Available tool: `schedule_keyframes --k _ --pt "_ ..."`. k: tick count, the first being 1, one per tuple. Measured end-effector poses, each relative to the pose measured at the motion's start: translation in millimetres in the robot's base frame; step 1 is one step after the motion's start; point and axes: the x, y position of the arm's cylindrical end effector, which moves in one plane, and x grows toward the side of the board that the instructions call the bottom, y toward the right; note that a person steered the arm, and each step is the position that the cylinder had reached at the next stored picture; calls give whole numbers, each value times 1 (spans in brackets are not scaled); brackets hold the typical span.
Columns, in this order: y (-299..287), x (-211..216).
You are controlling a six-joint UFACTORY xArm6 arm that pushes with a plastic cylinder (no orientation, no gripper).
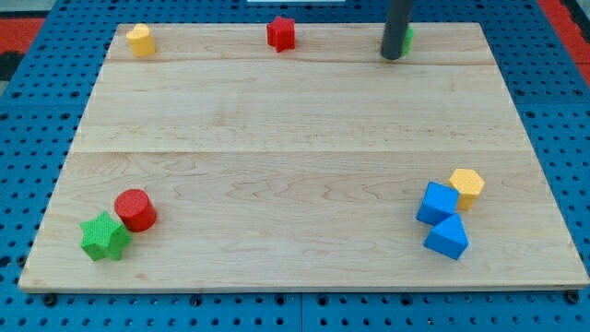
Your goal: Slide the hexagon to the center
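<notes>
- The middle of the wooden board [295, 138] is open from side to side.
- The yellow hexagon [467, 186] is blocked at the view's bottom-left by the blue cube [437, 203], which touches it; its other sides are free.
</notes>
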Motion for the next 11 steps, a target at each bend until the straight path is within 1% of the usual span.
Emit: schedule_keyframes --k 1,3,4,5,7,8,9,10,11 --pt "4 -2" --pt "4 84" --pt "5 112" --pt "21 115" --pt "21 136" --pt "56 188" --pt "95 214" --pt "108 257" --pt "24 249"
